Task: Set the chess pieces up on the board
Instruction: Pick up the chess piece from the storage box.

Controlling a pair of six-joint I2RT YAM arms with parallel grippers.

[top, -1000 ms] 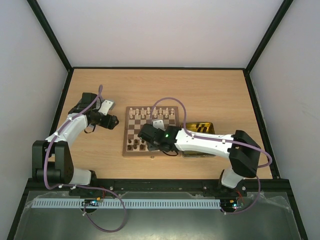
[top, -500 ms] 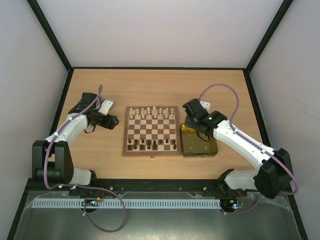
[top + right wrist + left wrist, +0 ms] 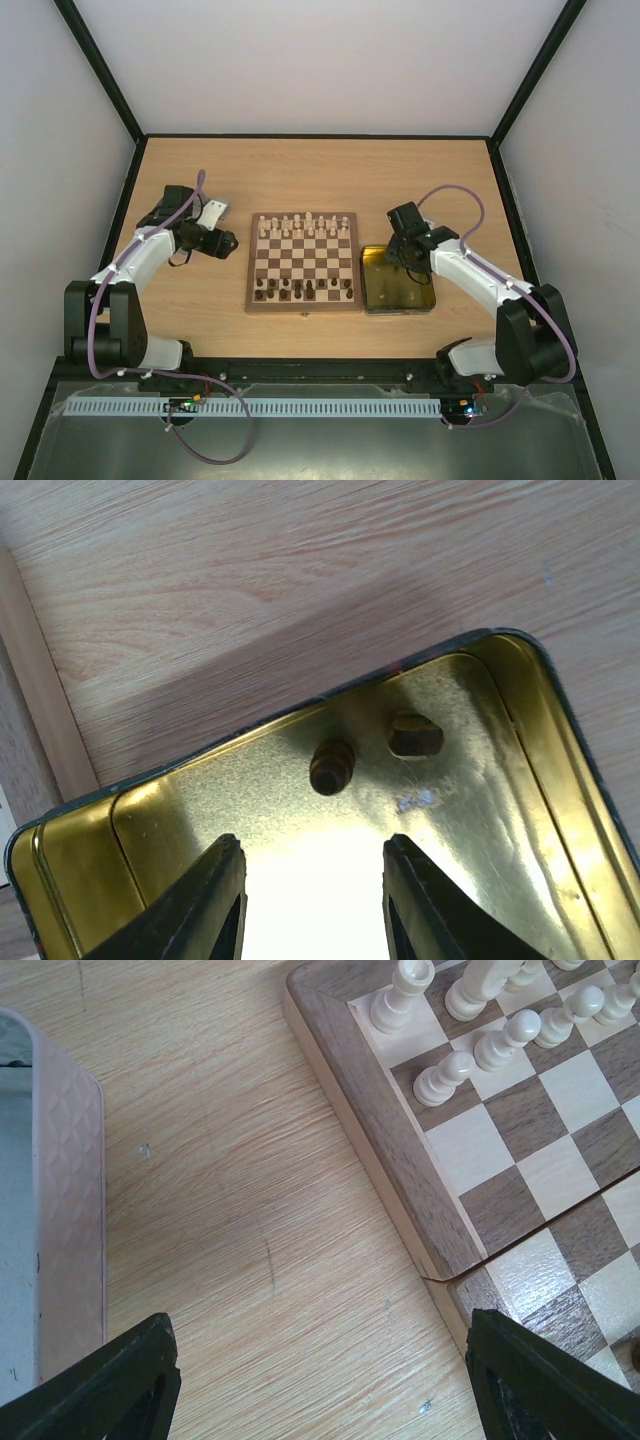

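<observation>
Two dark chess pieces (image 3: 332, 767) are seen lying in the yellow tin (image 3: 480, 880) near its far wall, off the board (image 3: 249, 270). Both the right gripper (image 3: 310, 852) above them and the left gripper (image 3: 320, 1360) are spread, empty. A piece could be rolled away if pinched off-centre.

The board (image 3: 303, 262) lies mid-bench (image 3: 300, 170), with chess pieces (image 3: 305, 225) ranked along its far and near edges. A tin (image 3: 395, 296) sits just right of the board with two pieces (image 3: 332, 767) in it. A lid (image 3: 213, 212) lies to the board's left.
</observation>
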